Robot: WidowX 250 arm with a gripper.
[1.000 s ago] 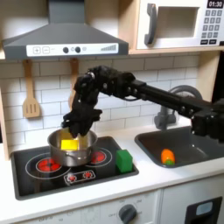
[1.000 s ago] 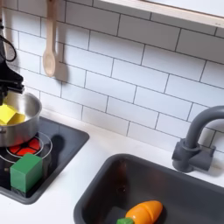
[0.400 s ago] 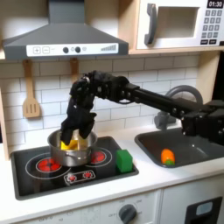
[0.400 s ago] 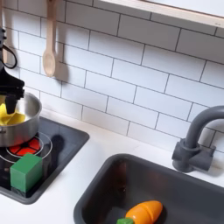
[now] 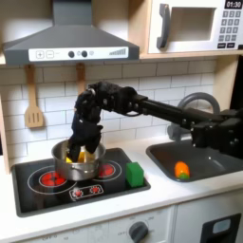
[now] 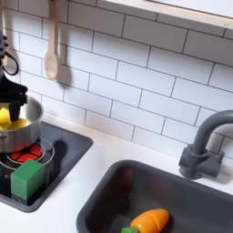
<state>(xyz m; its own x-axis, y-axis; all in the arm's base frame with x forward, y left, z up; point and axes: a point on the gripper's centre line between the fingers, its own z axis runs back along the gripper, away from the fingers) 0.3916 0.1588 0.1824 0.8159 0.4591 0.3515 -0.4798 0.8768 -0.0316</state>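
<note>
gripper down inside steel pot on stove, open at yellow block, green block nearby

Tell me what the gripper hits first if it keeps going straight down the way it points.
Probably the yellow block inside the pot: the gripper points down into it, right at the block. Contact is unclear.

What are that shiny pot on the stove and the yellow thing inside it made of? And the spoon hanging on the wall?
The round silver pot looks like polished metal: its wall is grey and glossy. The yellow block in it, under the black claw, looks like matte plastic or foam; too blurred to say which. The pale tan spoon hanging on the tiles looks like unvarnished wood, dull and light-coloured.
</note>
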